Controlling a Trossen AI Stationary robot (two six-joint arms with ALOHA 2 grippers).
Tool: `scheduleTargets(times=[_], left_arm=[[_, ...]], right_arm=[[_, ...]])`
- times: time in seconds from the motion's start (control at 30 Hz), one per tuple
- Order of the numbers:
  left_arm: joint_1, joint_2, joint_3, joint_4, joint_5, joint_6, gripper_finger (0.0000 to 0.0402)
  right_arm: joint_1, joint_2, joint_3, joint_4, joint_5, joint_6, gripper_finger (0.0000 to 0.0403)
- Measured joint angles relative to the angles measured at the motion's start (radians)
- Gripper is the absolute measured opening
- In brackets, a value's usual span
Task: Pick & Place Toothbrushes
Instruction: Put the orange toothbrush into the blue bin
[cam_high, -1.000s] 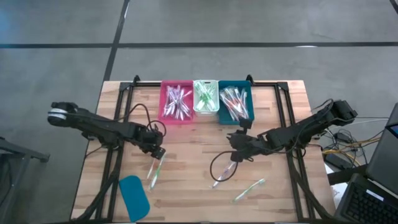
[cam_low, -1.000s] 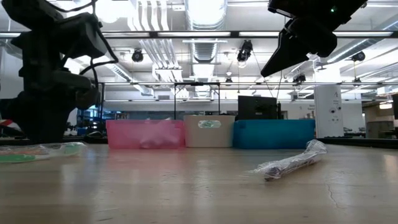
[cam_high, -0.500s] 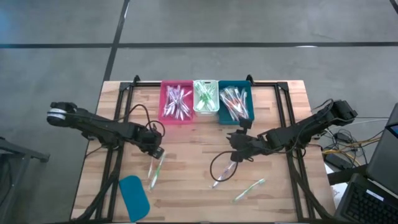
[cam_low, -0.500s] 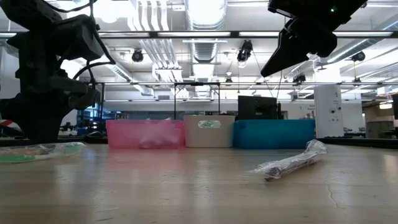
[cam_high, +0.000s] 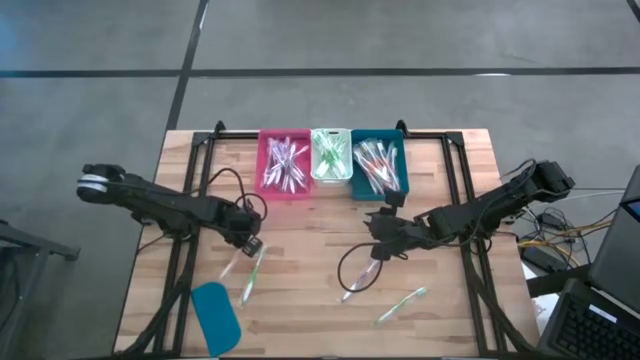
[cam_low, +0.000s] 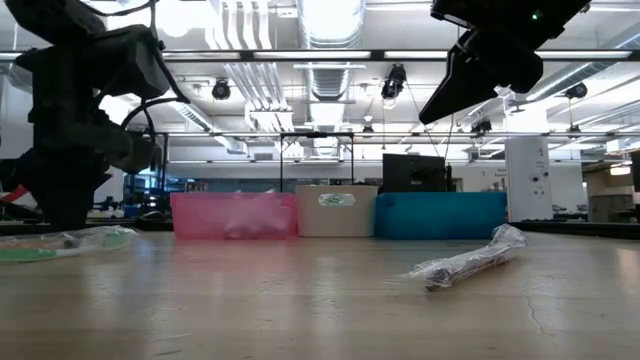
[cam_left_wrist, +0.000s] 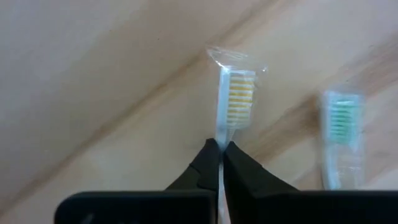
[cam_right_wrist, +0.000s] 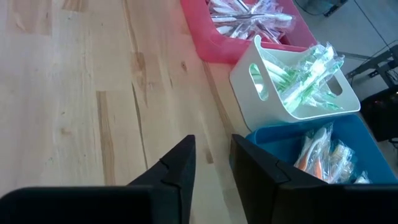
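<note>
A: Where is the left gripper (cam_left_wrist: 221, 149)?

B: Low over the table (cam_high: 300, 240) at about nine o'clock from the centre, seen from above at (cam_high: 250, 243). Its fingers are pinched together on the handle of a wrapped toothbrush with yellow bristles (cam_left_wrist: 237, 99); the head sticks out past the fingertips.

A: Anything beside it?

B: A second wrapped toothbrush, green-bristled (cam_left_wrist: 339, 137), lies on the wood just beside the held one. From above, a green one (cam_high: 252, 272) lies at about six o'clock from that gripper, and a flat teal lid (cam_high: 215, 316) rests further toward seven o'clock, near the table's edge.

A: And the right gripper (cam_right_wrist: 211, 155)?

B: It hangs above the table, right of centre (cam_high: 378, 240), with its fingers a little apart and nothing between them.

A: The other toothbrushes?

B: Most are in three bins at twelve o'clock: a pink bin (cam_high: 284, 165), a white bin (cam_high: 331, 155) holding green ones, and a blue bin (cam_high: 379, 165). One wrapped toothbrush (cam_high: 360, 278) lies at six o'clock from the right gripper, and another green one (cam_high: 401, 305) at about five o'clock from it. In the low view a wrapped one (cam_low: 465, 262) lies on the wood in front of the bins.
</note>
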Motion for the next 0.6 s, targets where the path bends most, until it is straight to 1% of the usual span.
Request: scheduleTargets(times=[0.13,0.23,0.4,0.6], left_arm=[[0.000,-0.012,0.053,-0.044,-0.030,0.025,0.0005],[0.000,-0.014,0.094,-0.107,-0.057,0.047,0.0005],[0.000,-0.016,0.163,-0.107,-0.099,0.098,0.0005],[0.000,-0.016,0.231,-0.102,-0.175,0.175,0.0005]], right_arm=[[0.000,0.000,0.000,0.000,0.000,0.000,0.0100],[0.000,0.000,0.000,0.000,0.000,0.000,0.0092],[0.000,0.000,0.000,0.000,-0.001,-0.002,0.0071],[0.000,0.000,0.000,0.003,-0.004,0.002,0.0049]])
